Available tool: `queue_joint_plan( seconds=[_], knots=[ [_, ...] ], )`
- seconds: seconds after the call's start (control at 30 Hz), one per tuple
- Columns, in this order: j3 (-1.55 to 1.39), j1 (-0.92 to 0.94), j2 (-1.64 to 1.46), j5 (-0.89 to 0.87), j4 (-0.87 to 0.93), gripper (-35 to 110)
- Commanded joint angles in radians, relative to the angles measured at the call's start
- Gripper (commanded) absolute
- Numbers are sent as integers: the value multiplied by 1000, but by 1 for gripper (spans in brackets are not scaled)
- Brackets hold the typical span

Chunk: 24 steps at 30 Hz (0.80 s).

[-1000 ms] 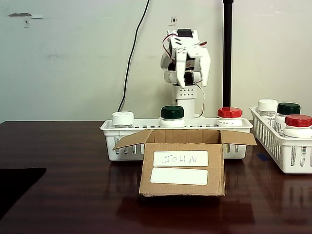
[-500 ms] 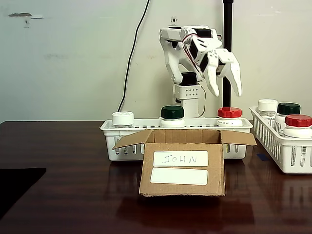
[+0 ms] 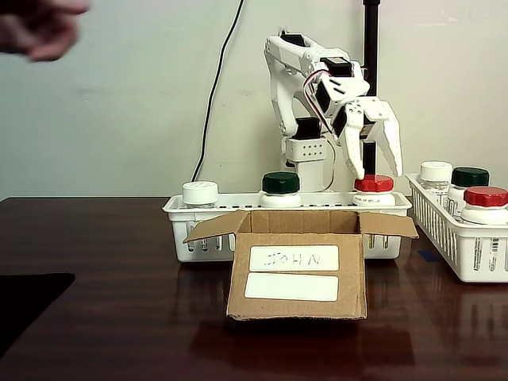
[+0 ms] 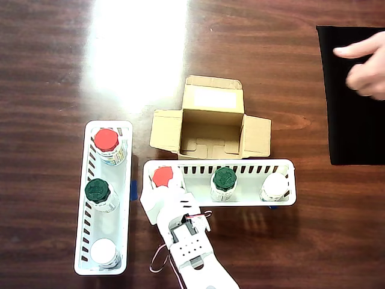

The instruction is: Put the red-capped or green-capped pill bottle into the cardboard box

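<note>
A red-capped pill bottle [image 3: 374,189] stands at the right end of the long white basket [image 3: 178,208] behind the open cardboard box [image 3: 298,274]. My gripper [image 3: 376,170] hangs open just over its red cap, one finger on each side, apart from it. A green-capped bottle [image 3: 280,189] stands mid-basket. From overhead, my gripper [image 4: 163,189] sits at the red-capped bottle [image 4: 162,176], left of the green-capped bottle [image 4: 224,179]; the cardboard box [image 4: 212,126] lies open and empty beyond the basket [image 4: 293,180].
A white-capped bottle [image 3: 200,194] fills the basket's other end. A second basket [image 3: 468,254] holds red-, green- and white-capped bottles [image 4: 106,140]. A person's hand [image 4: 364,63] hovers over a black mat [image 4: 355,108].
The arm swung from the middle toward the right and lowered, bringing the open gripper down over the red cap. A person's hand came into view at the top left.
</note>
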State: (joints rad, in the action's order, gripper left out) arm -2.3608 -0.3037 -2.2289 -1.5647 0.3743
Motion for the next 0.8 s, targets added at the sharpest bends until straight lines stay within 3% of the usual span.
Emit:
queue_joint_plan(
  seconds=[0.0,0.77],
  knots=[
    [72,2,-14,-17,-18,53],
    [-153,91,-91,-92,-179,53]
  ],
)
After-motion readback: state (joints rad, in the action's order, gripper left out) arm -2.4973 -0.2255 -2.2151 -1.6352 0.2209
